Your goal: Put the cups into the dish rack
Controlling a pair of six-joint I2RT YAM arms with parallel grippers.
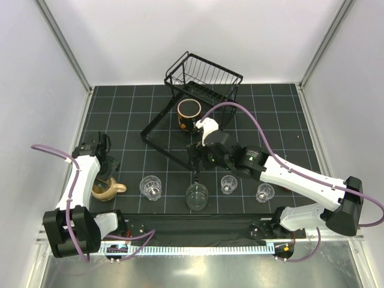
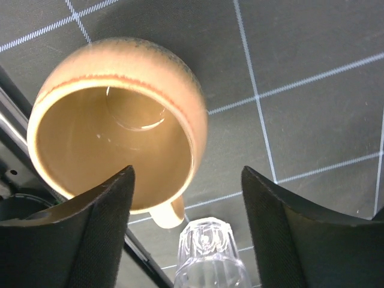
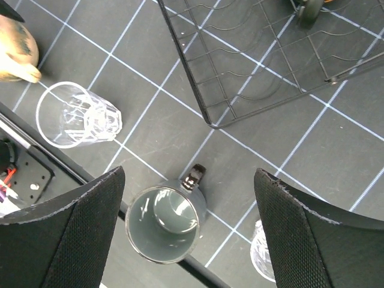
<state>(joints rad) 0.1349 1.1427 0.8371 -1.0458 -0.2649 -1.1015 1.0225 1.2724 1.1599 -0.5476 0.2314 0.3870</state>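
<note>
Enclosed work cell, viewed from above. A desk covered by a black mat ruled with a white square grid (image 1: 120, 108) is bounded on three sides by plain, matte white panels: a back wall (image 1: 192, 36), a left wall (image 1: 30, 90) and a right wall (image 1: 360, 90). The rear corners are marked by slanting silver metal posts (image 1: 63, 45). A faintly reflective brushed grey metal sheet (image 1: 198, 273) is seen along the near edge. The scene is evenly and diffusely lit, and shadows are soft. The same gridded mat fills both wrist views.

Dish rack (image 1: 207, 75) at tabletop (image 1: 120, 114) rear, brown-rimmed cup (image 1: 189, 114) within its lower frame. Front row: beige mug (image 1: 111, 191) beneath left pincer (image 1: 109, 172), three clear tumblers (image 1: 150, 186), grey mug (image 1: 197, 197)
</note>
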